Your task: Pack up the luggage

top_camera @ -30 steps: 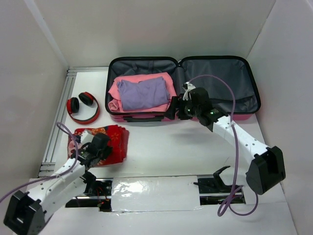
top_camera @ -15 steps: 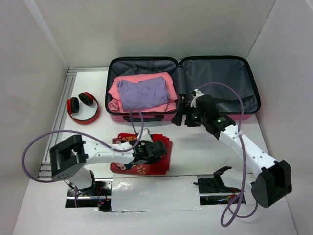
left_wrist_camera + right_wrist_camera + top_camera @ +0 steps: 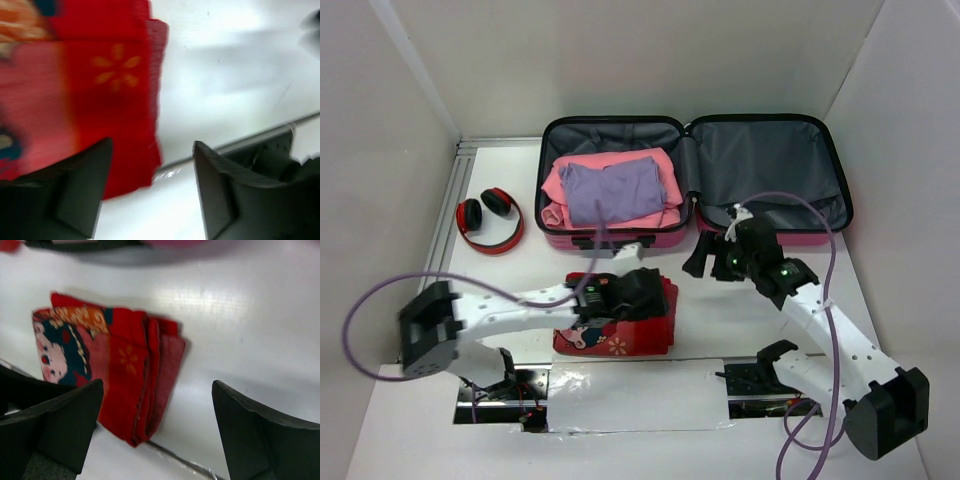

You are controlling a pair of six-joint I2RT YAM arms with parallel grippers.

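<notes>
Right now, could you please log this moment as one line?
left jaws: open over red folded cloth | right jaws: open, empty | luggage: open, clothes in left half

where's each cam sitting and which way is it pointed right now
Top external: high behind the bases, looking down at the table; both arms, the open luggage, red headphones.
Left wrist: on the left arm, looking down past the open left gripper at the edge of the red folded cloth.
Right wrist: on the right arm, facing the cloth between the right gripper fingers.
Both wrist views share the cloth.
</notes>
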